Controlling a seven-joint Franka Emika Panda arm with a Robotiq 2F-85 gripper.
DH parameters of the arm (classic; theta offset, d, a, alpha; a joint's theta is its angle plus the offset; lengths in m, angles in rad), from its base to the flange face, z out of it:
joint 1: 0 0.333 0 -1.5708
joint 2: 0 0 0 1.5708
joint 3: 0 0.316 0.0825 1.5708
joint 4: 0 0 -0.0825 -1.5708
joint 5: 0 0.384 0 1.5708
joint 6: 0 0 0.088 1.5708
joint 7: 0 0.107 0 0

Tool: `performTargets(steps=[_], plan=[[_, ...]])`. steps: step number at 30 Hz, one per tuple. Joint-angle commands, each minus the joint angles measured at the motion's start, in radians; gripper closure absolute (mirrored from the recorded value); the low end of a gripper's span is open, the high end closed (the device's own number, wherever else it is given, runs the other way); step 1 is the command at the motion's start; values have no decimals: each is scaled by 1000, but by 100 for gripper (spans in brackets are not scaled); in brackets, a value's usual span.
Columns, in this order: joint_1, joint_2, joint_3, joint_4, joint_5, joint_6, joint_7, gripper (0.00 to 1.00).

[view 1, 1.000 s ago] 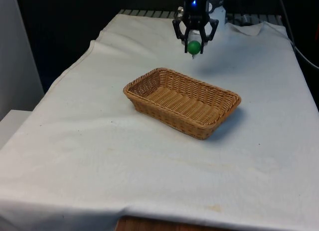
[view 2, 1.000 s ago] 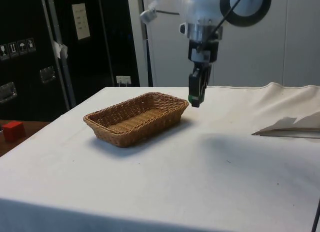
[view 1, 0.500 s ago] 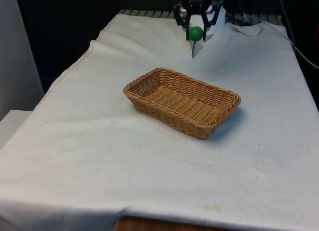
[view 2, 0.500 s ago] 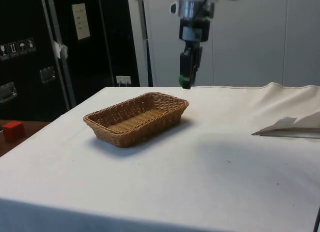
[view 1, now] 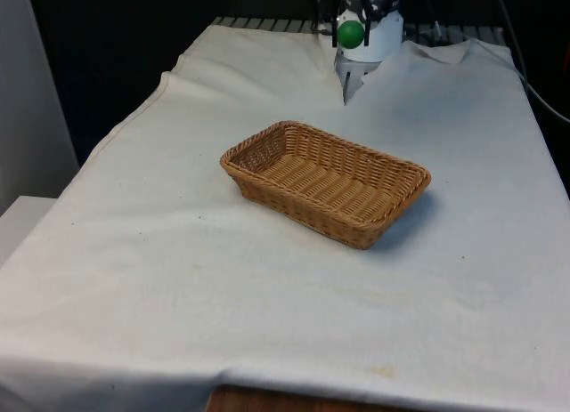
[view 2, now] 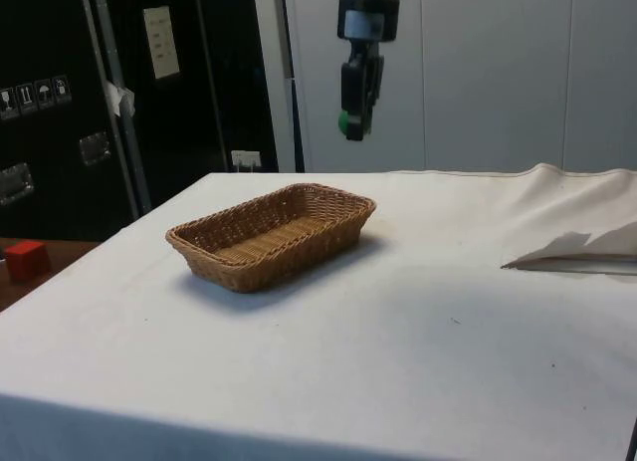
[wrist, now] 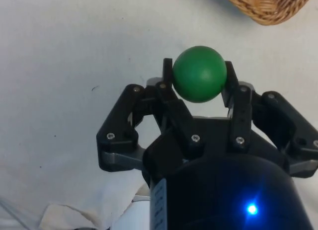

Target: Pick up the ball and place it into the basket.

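My gripper (wrist: pixel 198 73) is shut on a small green ball (wrist: pixel 198 74), held between the two black fingertips. In the front view the green ball (view 1: pixel 350 33) hangs high above the table, beyond the far end of the wicker basket (view 1: pixel 325 181). From the side, the gripper (view 2: pixel 348 123) holds the ball (view 2: pixel 342 122) well above the basket's (view 2: pixel 271 235) far rim. The rectangular brown basket sits in the middle of the cloth with nothing in it. A corner of the basket (wrist: pixel 266 5) shows in the wrist view, off to one side of the ball.
White cloth (view 1: pixel 267 305) covers the whole table. A raised fold of cloth (view 2: pixel 572 250) lies at the side view's right. A small red block (view 2: pixel 26 259) sits off the table, beside the dark cabinets.
The gripper has risen steadily with the ball, from just above the cloth beside the basket to high over the table, and drifted toward the basket in the side view.
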Motion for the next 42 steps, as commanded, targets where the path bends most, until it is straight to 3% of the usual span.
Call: performTargets(steps=[1,2,3,4,6,11,12,13,20,21,24,30,31,32,40,41,42], plan=[[9,-3,-2,19,13,-30,-13,100],[10,-2,-1,27,15,-40,-17,100],[2,0,1,18,1,-20,-8,100],[11,0,-1,37,17,-49,-21,100],[15,9,0,65,24,-74,-34,100],[20,42,1,114,41,-103,-52,100],[12,43,5,113,30,-92,-47,100],[21,59,3,134,50,-112,-58,100],[22,124,11,206,85,-142,-84,100],[16,119,13,200,73,-131,-77,100],[23,164,13,245,104,-152,-103,100],[21,245,15,318,147,-158,-143,100],[17,233,15,304,128,-143,-130,100],[21,257,15,328,154,-158,-149,100],[15,381,17,415,231,-146,-205,100],[17,371,15,409,210,-143,-190,100],[14,397,16,425,244,-143,-214,100]])
